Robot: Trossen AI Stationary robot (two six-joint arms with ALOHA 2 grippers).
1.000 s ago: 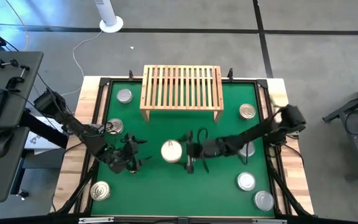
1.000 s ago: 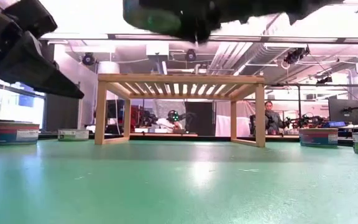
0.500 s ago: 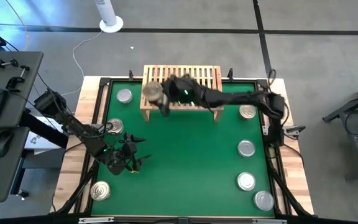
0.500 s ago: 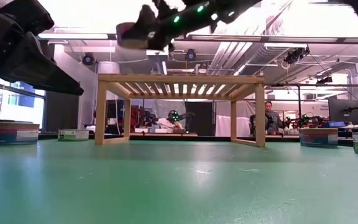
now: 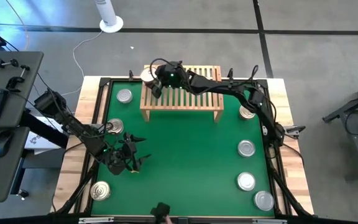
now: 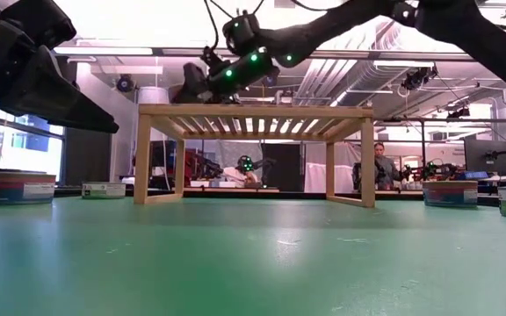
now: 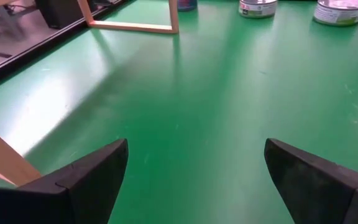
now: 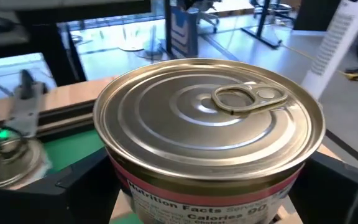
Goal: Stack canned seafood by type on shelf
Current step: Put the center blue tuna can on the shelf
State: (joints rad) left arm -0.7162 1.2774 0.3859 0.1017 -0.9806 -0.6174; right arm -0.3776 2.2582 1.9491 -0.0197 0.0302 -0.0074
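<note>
Gold-topped tin (image 8: 210, 134) upright over shelf (image 5: 191, 99) far-left corner; seven tins on mat.

Both arms are dark, almost black, made of thick links with round joints. Thin black cables run along them. The right arm (image 5: 229, 90) has small green lights glowing near its wrist. The left arm (image 5: 73, 124) ends in two flat, wedge-shaped black fingers (image 7: 86, 180) with sharp edges.

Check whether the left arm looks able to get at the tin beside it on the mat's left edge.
Probably yes. The left gripper is open and empty over bare mat, and the tin lies close behind it with nothing between. The right gripper is far off, holding a can at the shelf.
</note>
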